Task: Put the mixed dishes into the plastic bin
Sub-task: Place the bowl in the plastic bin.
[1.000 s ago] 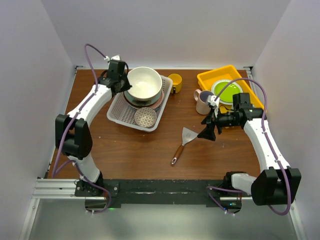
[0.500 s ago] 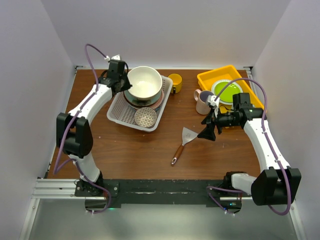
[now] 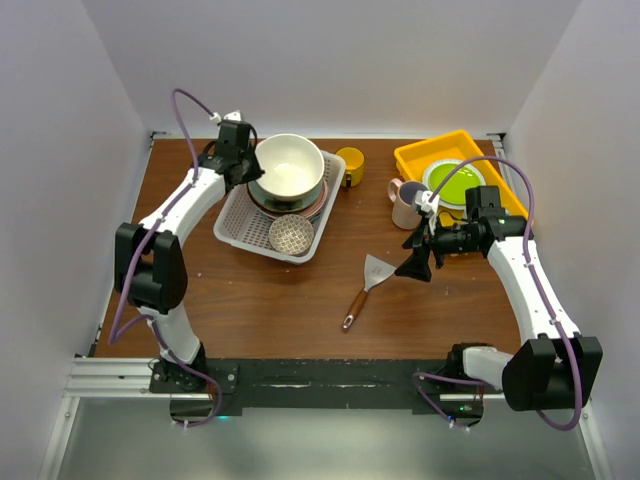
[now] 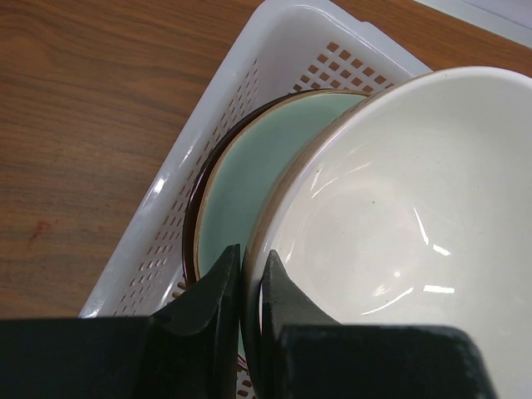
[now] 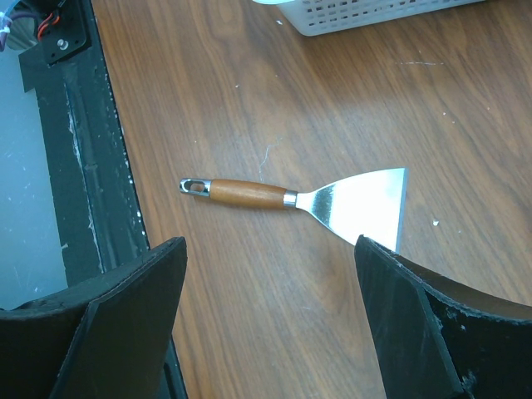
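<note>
Left of centre on the brown wooden table [image 3: 250, 300], I am pinching the large cream bowl [image 3: 287, 165] by its rim in my left gripper [image 4: 249, 253], aiming to seat it flat on the pale green plate [image 4: 249, 174] in the white lattice plastic bin [image 3: 232, 222] before releasing, while my right gripper [image 5: 270, 249] is gaping empty.

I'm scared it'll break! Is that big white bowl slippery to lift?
The big bowl is probably slippery: its glaze shines, and the left gripper pinches only its rim. It looks large, so likely heavy and may tilt. Seemingly ceramic, a drop could chip it.
</note>
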Motion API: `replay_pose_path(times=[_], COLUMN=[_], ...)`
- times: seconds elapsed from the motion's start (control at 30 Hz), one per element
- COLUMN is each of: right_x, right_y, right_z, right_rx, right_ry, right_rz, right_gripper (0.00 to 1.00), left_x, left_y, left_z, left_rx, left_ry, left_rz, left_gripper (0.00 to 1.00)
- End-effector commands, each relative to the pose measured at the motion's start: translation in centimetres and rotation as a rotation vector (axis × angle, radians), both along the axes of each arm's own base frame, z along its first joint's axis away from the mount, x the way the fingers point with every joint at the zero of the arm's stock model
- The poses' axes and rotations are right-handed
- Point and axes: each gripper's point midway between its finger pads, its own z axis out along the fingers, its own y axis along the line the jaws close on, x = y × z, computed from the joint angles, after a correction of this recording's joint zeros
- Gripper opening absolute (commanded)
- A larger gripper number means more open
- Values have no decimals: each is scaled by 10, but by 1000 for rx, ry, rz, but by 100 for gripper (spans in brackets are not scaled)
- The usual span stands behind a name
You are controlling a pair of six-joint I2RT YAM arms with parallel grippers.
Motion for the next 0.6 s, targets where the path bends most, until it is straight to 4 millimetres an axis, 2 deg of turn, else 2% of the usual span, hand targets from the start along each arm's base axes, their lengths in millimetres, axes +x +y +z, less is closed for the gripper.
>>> replay_pose_path(times=[0.0,0.17,0.4,0.57], right_x=[3,3,4,4], right_y=[0,0,0,0], right_z=[12,13,13,12], right_rx=[10,10,10,10], right_ry=[-56,-61,-61,-58], right_rz=[9,10,10,8], right_gripper=[86,86,86,86], left_x=[44,44,41,39], left_y=[-14,-14,-12,-8], left_z=[123,124,134,140], left_rx=[-168,-172,-174,-167], left_ry=[-374,-374,-393,-402], left_rz=[-5,-9,-18,-15], left_gripper=[18,27,49,53])
